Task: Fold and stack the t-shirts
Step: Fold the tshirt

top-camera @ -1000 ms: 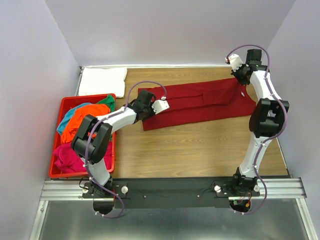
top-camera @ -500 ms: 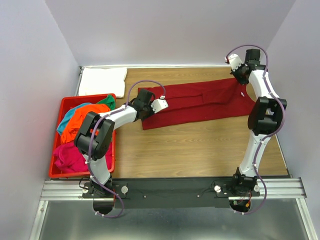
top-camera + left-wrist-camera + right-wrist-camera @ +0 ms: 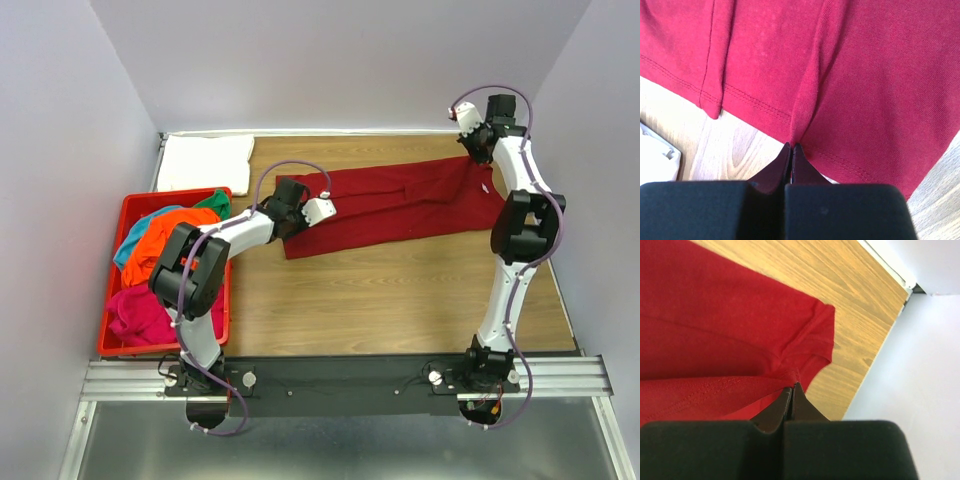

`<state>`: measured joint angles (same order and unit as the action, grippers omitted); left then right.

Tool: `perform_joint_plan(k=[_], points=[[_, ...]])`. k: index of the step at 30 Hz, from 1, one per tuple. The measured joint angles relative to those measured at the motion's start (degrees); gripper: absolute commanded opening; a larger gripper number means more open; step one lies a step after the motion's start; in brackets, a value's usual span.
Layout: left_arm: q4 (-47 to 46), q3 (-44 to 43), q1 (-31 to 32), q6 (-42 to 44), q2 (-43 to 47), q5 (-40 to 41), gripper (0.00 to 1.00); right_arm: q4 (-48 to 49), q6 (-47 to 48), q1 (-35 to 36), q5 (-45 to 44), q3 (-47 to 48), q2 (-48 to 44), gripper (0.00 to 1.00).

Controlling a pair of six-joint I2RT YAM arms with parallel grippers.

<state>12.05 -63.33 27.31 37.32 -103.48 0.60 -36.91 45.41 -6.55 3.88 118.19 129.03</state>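
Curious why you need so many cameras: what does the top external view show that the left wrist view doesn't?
Only the top view: the red bin of crumpled shirts, the white t-shirt, and the right pincer gripping the right end of the dark red t-shirt. Only the wrist view: hem stitching, and the left pincer shut on a ridge of cloth. Both: that t-shirt on the wooden table.

Bin (image 3: 160,349) — left of outstretched shirt (image 3: 400,205)

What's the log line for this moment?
left hand: shut on dark red t-shirt | right hand: shut on same shirt | shirt: stretched across table
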Motion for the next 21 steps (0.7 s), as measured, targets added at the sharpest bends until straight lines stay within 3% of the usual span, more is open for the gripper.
perform_joint_plan(k=[3,4,5,6,8,11,15,16,17,18,21], points=[[0.1,-0.3,0.0,-0.1,-0.5,0.1,0.00,0.0,-0.6,0.6,0.0,1.4,1.5,0.01],[0.1,-0.6,0.0,-0.3,-0.8,0.3,0.07,0.0,-0.9,0.9,0.0,2.1,2.1,0.03],[0.0,-1.0,-0.1,-0.5,-1.1,0.5,0.16,0.1,-1.2,1.0,-0.1,2.8,2.6,0.18],[0.0,-1.3,-0.1,-0.7,-1.2,0.8,0.39,0.1,-1.6,1.2,-0.1,3.5,3.2,0.29],[0.0,-1.9,-0.2,-1.8,-1.4,1.4,0.51,0.5,-3.1,1.6,-0.4,4.8,4.3,0.53],[-1.1,-2.8,-0.2,-5.2,-1.3,5.2,0.59,2.9,-6.8,2.3,-1.9,6.7,6.2,0.64],[-2.0,-4.9,-0.5,-10.4,0.2,13.4,0.65,6.5,-14.6,2.8,-5.2,6.9,7.0,0.66],[-2.6,-5.1,-0.6,-11.2,1.8,15.2,0.73,7.1,-16.2,2.9,-5.9,6.9,7.0,0.66],[-3.0,-5.0,-0.7,-11.8,3.3,16.7,0.74,8.1,-18.1,3.0,-6.5,6.8,6.9,0.65],[-3.6,-4.5,-0.7,-12.6,5.2,17.7,0.85,9.4,-19.7,3.0,-7.0,6.1,6.5,0.64],[-6.6,-0.9,-1.0,-14.7,14.7,20.2,0.86,10.9,-22.4,3.0,-6.9,1.2,4.0,0.58]])
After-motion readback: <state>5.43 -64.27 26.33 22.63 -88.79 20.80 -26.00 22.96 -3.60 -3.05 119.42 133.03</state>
